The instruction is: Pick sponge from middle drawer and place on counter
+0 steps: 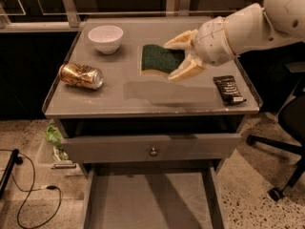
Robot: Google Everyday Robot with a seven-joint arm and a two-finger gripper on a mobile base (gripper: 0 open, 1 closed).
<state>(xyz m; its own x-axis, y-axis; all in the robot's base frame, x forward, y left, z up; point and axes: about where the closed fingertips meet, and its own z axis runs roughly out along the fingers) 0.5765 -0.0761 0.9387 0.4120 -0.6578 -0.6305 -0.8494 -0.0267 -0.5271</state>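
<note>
The sponge (158, 59), dark green face up with a pale yellow edge, is held between the two cream fingers of my gripper (177, 56). It hangs a little above the middle of the grey counter (95, 99) and casts a shadow on the counter in front of it. The arm reaches in from the upper right. The middle drawer (147, 199) is pulled out at the bottom of the view, and the part of its flat grey floor that shows is bare.
A white bowl (105, 37) stands at the counter's back left. A crushed gold can (81, 75) lies at the left. A black wrapped bar (228, 89) lies at the right edge. The top drawer front with its knob (153, 151) is slightly out. An office chair (286, 128) stands to the right.
</note>
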